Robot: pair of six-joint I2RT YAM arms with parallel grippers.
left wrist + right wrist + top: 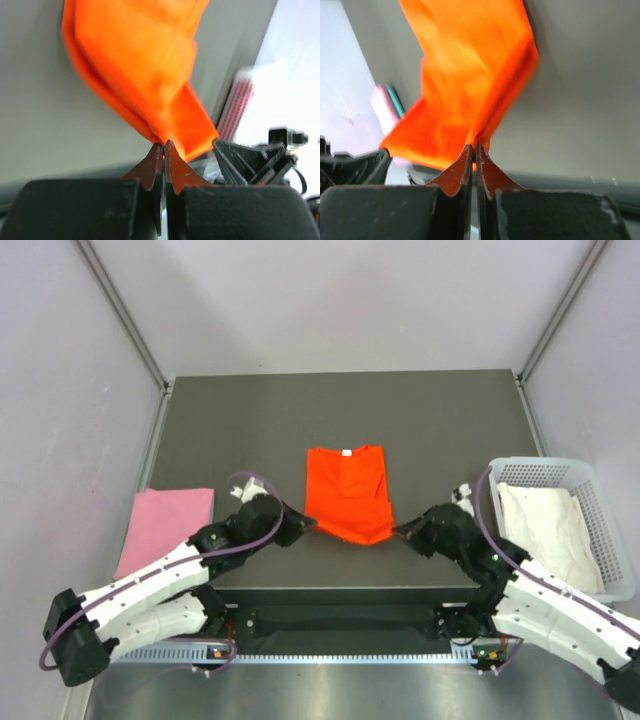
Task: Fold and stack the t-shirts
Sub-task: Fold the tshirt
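While the dark grey worktop [400,410] lay wide before my two bases, its middle carried the orange-red t-shirt [345,490], folded to a narrow panel with the collar at the far end and the hem toward me. Off the worktop's right edge stood a white slatted basket [545,468], and the white t-shirt [540,525] lay rumpled inside it. Against the left edge rested the pale pink t-shirt [170,525], folded flat into a rectangle, well apart from the orange one. My left pincer [308,527] was clenched on the orange t-shirt's near left corner, and my left wrist camera showed the fingers pressed together with a gathered point of orange cloth [140,65] rising from between them. My right pincer [398,532] was likewise clenched on the near right corner, its wrist view showing the fabric [470,65] pinched tight at the tips and fanning out above. At the collar sat the small white neck label [346,452], facing up.
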